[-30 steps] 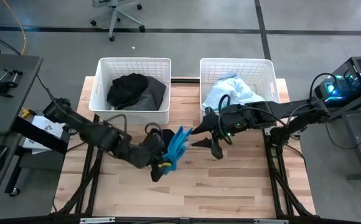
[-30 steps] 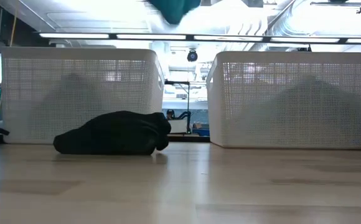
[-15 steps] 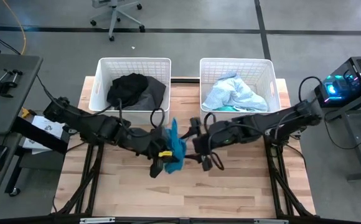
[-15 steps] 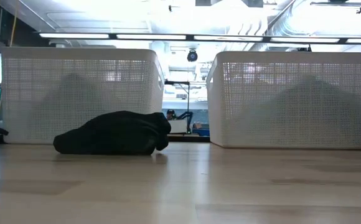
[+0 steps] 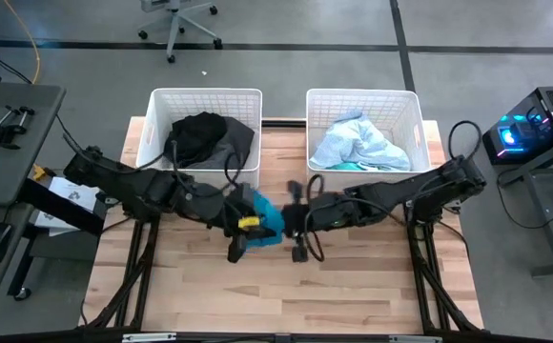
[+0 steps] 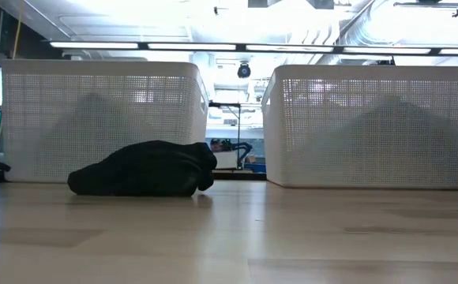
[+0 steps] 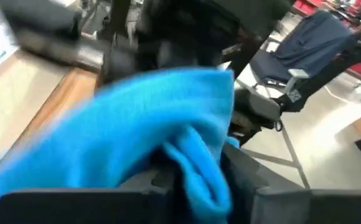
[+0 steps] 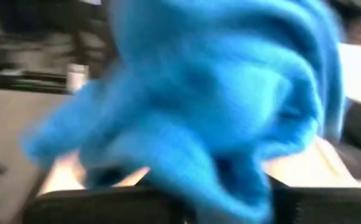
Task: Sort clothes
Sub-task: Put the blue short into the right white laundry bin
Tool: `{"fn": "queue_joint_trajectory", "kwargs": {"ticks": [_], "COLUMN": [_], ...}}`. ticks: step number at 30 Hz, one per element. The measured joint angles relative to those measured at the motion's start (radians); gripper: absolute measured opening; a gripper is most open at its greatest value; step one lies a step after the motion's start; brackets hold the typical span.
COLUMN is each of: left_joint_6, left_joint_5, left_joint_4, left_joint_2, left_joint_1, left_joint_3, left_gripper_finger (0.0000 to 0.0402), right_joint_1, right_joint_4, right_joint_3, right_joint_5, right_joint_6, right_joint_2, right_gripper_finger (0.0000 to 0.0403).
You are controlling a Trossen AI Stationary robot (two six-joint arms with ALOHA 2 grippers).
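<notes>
While both arms meet over the middle of the wooden table [image 5: 353,286], the turquoise blue garment [image 5: 263,217] hangs bunched between them, just in front of the gap between the two white baskets. The left gripper [image 5: 246,225] is clamped on that garment; its wrist view has blue cloth [image 7: 162,155] wrapped over the fingers. The right gripper [image 5: 296,221] sits right against the cloth's other side, and is gripping it; blue fabric [image 8: 199,112] fills its view. Black and grey clothes [image 5: 205,138] sit in the left basket [image 5: 153,124], pale blue ones [image 5: 358,143] in the right basket [image 5: 415,119]. Another black garment [image 6: 146,170] lies on the table in front of the left basket.
</notes>
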Motion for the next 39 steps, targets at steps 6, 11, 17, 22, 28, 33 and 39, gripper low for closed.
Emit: {"fn": "queue_joint_trajectory", "kwargs": {"ticks": [6,11,17,22,28,33,39], "left_joint_6": [0.009,0.044,0.129,0.186,0.091,-0.070,-0.199], "left_joint_5": [0.055,-0.078,-0.214,-0.307,-0.207,-0.073,-0.085], "left_joint_4": [-0.111,-0.267,-0.303,-0.302,-0.290,-0.290,-0.292], "left_joint_2": [-0.137,-0.232,-0.290,-0.292,-0.283,-0.283,-0.283], "left_joint_1": [-0.005,-0.003,-0.005,0.003,0.021,-0.019,-0.120], "left_joint_3": [0.003,0.001,-0.019,-0.080,-0.151,-0.189,-0.219], "left_gripper_finger": [0.0138,0.0158,0.0159,0.0160,0.0160,0.0160,0.0160], "right_joint_1": [0.012,-0.095,-0.468,-0.794,-0.987,-1.078,-1.095], "right_joint_4": [-0.294,-0.615,-1.110,-1.125,-1.167,-1.244,-1.241], "right_joint_3": [-0.001,0.002,0.001,0.000,0.000,-0.001,0.000], "right_joint_5": [0.455,0.629,0.417,0.090,-0.038,-0.277,-0.317], "right_joint_6": [0.143,0.450,0.809,0.648,0.453,0.316,0.305], "right_joint_2": [-0.195,-0.376,-0.461,-0.368,-0.150,0.006,0.052], "right_gripper_finger": [0.0023,0.0022,0.0033,0.0047,0.0091,0.0168,0.0215]}}
